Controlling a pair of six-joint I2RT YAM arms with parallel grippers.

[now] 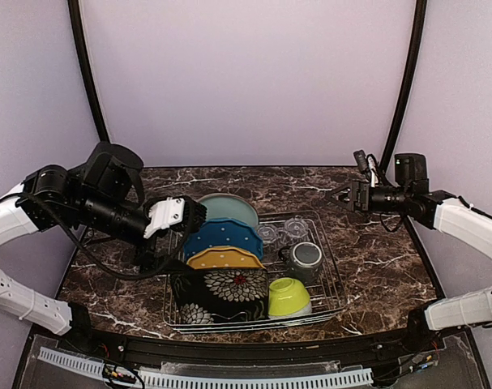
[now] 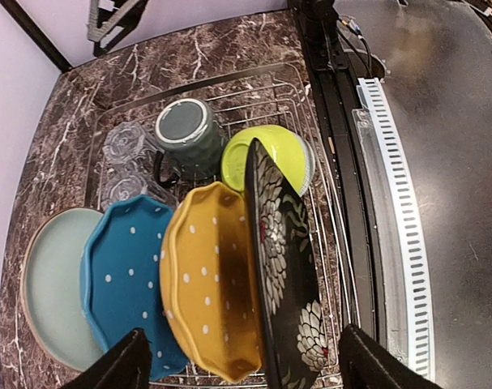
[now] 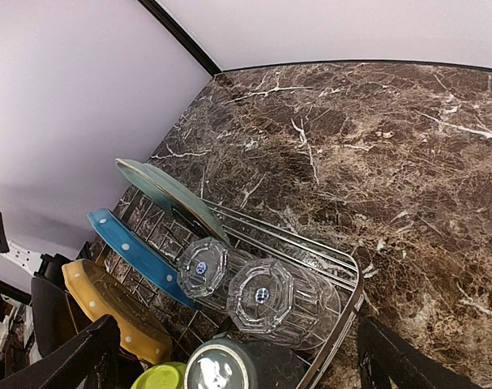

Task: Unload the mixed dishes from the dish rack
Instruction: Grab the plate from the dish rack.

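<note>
The dish rack stands on the dark marble table, near its front edge and between the two arms, and all the dishes are inside it. In the left part of the rack four plates stand on their edges in one row: the pale teal plate is the farthest, then comes the dotted blue plate, then the yellow plate, and the black floral plate is the nearest to the arm bases. In the right part, two clear glasses sit side by side at the far end with their thick bottoms turned up. The dark grey mug is just in front of them, and the lime-green bowl is at the near right corner, beside the floral plate. The left gripper hovers at the left side of the plate row; its jaws are wide apart and hold nothing. The right gripper hangs over the table beyond the far right corner of the rack, away from the dishes, and its jaws are also spread wide and empty.
</note>
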